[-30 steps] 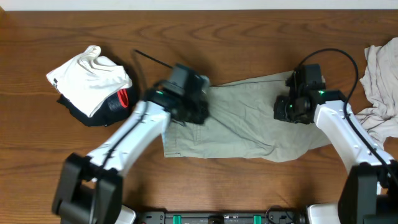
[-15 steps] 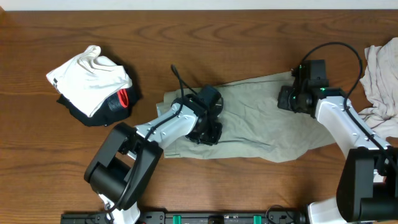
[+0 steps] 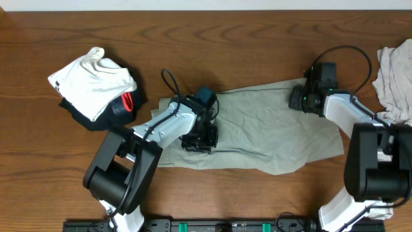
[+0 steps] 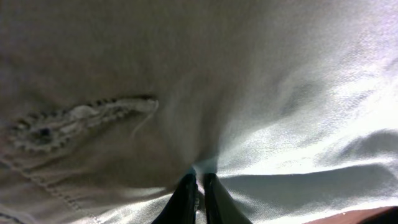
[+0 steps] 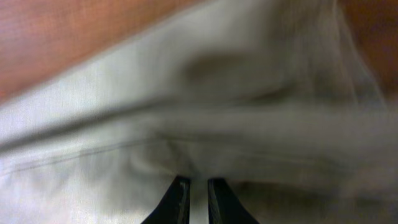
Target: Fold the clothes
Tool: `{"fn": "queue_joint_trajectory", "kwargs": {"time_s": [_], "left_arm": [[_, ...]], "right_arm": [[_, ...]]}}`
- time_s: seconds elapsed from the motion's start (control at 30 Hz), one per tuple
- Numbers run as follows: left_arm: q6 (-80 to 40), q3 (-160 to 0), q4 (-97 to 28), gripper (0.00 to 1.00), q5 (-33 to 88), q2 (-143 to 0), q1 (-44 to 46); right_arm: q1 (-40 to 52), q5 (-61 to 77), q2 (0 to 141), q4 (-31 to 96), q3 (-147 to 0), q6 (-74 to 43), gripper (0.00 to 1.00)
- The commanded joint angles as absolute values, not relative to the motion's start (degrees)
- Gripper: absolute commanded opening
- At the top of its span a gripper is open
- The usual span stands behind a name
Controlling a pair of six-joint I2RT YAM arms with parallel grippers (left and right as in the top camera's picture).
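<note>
The clothes in play are the grey-green khaki shorts (image 3: 270,129), lying spread across the middle of the table. My left gripper (image 3: 196,140) presses down on their left part. In the left wrist view its gripper (image 4: 199,179) is shut on a pinch of the shorts (image 4: 280,93), beside a frayed stitched slit (image 4: 74,118). My right gripper (image 3: 297,100) sits at the shorts' upper right edge. In the right wrist view that gripper (image 5: 198,183) is closed on a fold of the shorts (image 5: 186,93), with a strip of cloth between the tips.
A white garment (image 3: 93,80) lies bunched on a black-and-red one (image 3: 122,106) at the far left. An off-white garment (image 3: 394,80) lies crumpled at the right edge. Bare wooden table (image 3: 257,38) runs behind and in front of the shorts.
My left gripper came down onto the shorts, shifted toward the near edge and closed on the fabric. The shorts now lie wider and flatter. My right gripper moved slightly toward the far edge, still holding.
</note>
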State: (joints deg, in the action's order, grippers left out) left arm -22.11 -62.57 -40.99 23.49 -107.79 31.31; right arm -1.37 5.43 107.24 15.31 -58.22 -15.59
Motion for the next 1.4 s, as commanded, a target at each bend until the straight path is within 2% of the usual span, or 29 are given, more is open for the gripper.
{"fn": "queue_joint_trajectory", "kwargs": {"time_s": [0.0, 0.2, 0.27, 0.33, 0.43, 0.5, 0.57, 0.77, 0.83, 1.03, 1.13, 1.37], "left_arm": [[-22.2, -62.0, -42.0, 0.09, 17.5, -109.0, 30.6], [-21.6, -62.1, -43.8, 0.09, 15.2, -109.0, 29.5], [-20.2, -62.5, -43.5, 0.12, 15.4, -109.0, 28.9], [-20.1, -63.7, -43.7, 0.16, 15.4, -108.8, 28.4], [-20.0, -66.5, -45.4, 0.24, 15.6, -107.5, 28.0], [-20.0, -68.4, -47.2, 0.34, 15.8, -105.9, 27.9], [-19.7, -70.7, -49.6, 0.4, 15.8, -103.4, 27.5], [-19.8, -71.9, -52.7, 0.64, 14.0, -95.9, 23.7], [-19.8, -71.9, -55.2, 0.7, 10.6, -94.4, 21.4], [-16.2, -68.2, -57.1, 0.71, 9.0, -94.3, 13.2], [-13.7, -64.5, -54.2, 0.71, 9.9, -94.3, 10.0], [-9.3, -56.8, -46.1, 0.78, 10.5, -94.3, 3.3]], "right_arm": [[-4.5, 4.3, 110.8, 12.6, -57.8, -17.2, 0.1], [-12.3, 10.2, 110.7, 13.2, -62.2, -16.8, 0.07], [-14.4, 16.8, 110.4, 16.3, -64.8, -13.8, 0.17], [-16.4, 23.2, 109.6, 20.3, -67.5, -12.0, 0.34], [-18.7, 28.2, 107.7, 25.7, -70.1, -11.7, 0.49], [-20.0, 31.1, 105.8, 28.3, -70.9, -11.2, 0.54], [-20.8, 34.4, 103.2, 30.3, -71.1, -10.4, 0.58], [-21.0, 35.2, 95.3, 37.2, -71.1, -9.9, 0.63], [-20.9, 35.2, 93.3, 39.2, -71.1, -9.3, 0.63], [-20.9, 35.2, 90.5, 43.6, -71.1, -8.6, 0.63], [-20.9, 35.2, 90.5, 44.8, -71.0, -8.5, 0.63], [-20.9, 35.2, 90.5, 46.3, -71.0, -8.4, 0.63]]}}
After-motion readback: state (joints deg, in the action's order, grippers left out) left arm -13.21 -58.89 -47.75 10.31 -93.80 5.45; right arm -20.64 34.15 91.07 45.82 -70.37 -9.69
